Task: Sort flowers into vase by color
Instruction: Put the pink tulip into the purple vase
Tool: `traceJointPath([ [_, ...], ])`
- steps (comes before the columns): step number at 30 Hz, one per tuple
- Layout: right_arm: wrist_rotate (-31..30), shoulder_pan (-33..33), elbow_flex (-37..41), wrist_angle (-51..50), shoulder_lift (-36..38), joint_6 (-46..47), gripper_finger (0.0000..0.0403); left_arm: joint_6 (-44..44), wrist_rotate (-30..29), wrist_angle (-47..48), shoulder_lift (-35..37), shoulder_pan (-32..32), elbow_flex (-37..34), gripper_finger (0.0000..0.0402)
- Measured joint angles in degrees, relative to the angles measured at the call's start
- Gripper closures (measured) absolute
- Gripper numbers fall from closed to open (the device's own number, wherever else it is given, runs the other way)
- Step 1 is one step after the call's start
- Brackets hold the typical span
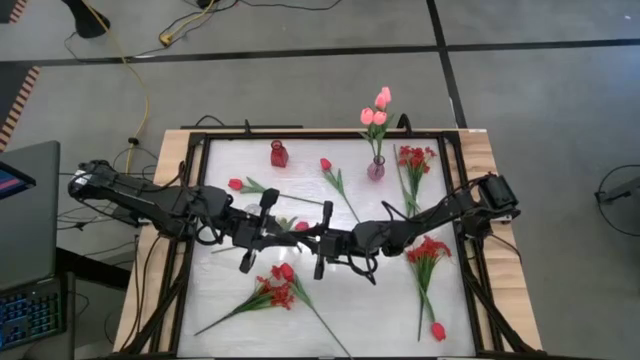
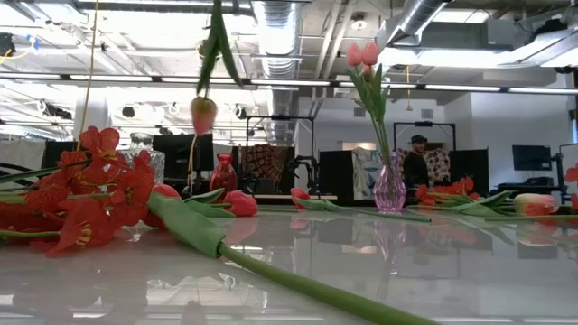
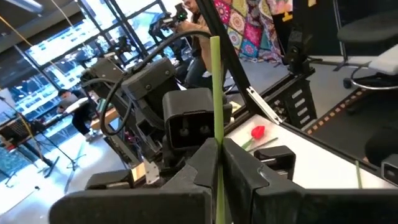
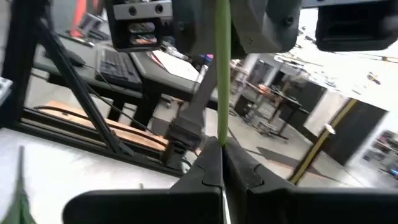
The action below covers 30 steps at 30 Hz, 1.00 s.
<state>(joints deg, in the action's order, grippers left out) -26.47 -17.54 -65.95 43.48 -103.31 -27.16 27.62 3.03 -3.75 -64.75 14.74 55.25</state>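
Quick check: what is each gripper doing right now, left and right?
Left gripper: shut on the green flower stem.
Right gripper: shut on the same stem, mid-table.

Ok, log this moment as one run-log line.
left gripper: shut on green stem | right gripper: shut on same stem | flower: pink tulip lifted mid-table | pink vase: three pink tulips | red vase: empty
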Motion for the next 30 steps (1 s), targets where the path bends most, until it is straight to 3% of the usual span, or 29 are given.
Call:
traceJointPath([
  [7,-12.03,-2.15,0.0,-4.12,0.26,-10.9,0.0377,-5.14,-1.15,7.41,0.04,0.0,0.03,0.0309],
  [11,-21.31,-3.98,0.0,-7.0,0.31,-22.7,0.0381,-11.98,-1.8,12.11,0.04,0.0,0.03,0.0248],
  [16,-28.58,-5.45,0.0,-8.89,0.35,-36.27,0.0374,-20.38,-1.81,19.19,0.04,0.0,0.03,0.0195],
  [21,-32.2,-6.12,0.0,-9.21,0.37,-47.15,0.0376,-34.31,-1.53,24.44,0.04,-0.6,0.03,0.0178],
  [26,-32.19,-6.1,-0.04,-14.8,0.39,-57.61,0.0372,-48.08,2.99,20.95,0.03,-0.61,0.03,0.0183],
  [30,-32.2,-6.09,-0.04,-19.24,0.39,-64.43,0.0373,-55.04,-0.09,19.67,0.04,-0.79,0.03,0.0189],
])
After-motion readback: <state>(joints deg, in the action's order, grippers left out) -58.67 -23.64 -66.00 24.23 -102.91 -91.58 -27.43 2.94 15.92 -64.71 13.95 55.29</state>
